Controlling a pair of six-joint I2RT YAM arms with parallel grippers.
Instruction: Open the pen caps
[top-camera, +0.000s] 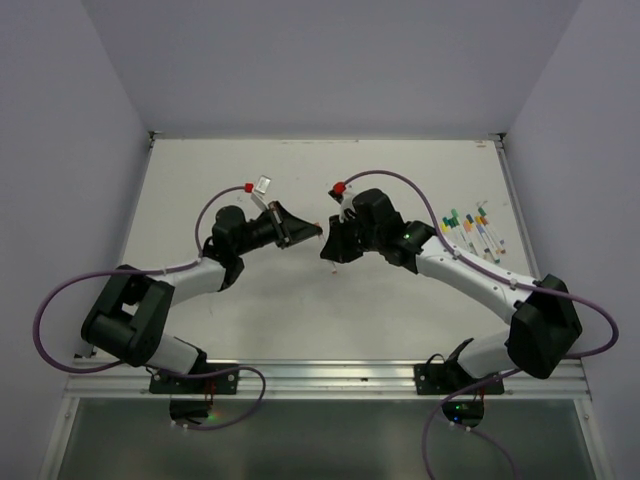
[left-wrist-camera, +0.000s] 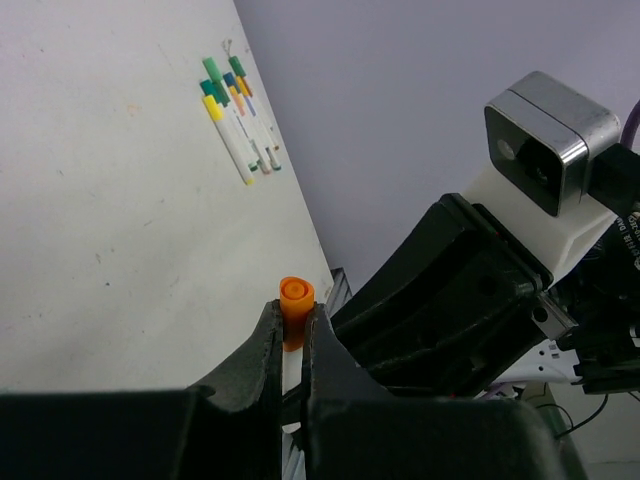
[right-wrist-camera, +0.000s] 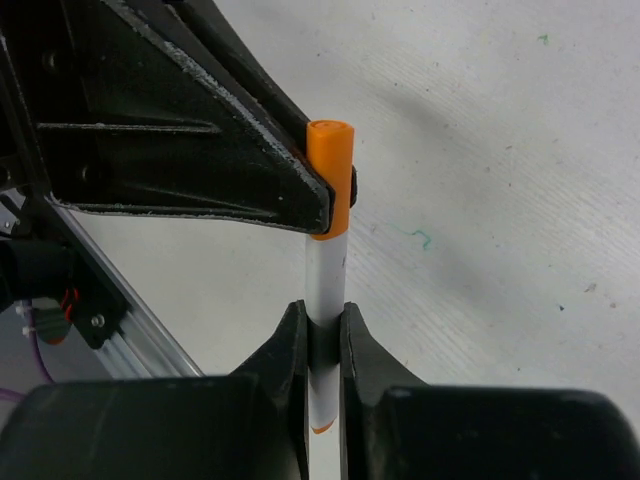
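Even diffuse overhead light, white table (top-camera: 300, 320) bright and matte, faint soft shadows on it, top view sharp with slight bending at the edges, right wrist view crisp on orange cap (right-wrist-camera: 330, 170) and white pen (right-wrist-camera: 325, 285), close black fingers (left-wrist-camera: 262, 370) dark with detail lost, far pens (left-wrist-camera: 235, 120) slightly soft.

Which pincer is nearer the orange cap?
Left. The left pincer is shut directly on the orange cap; the right pincer is shut on the white barrel further along, clear of the cap.
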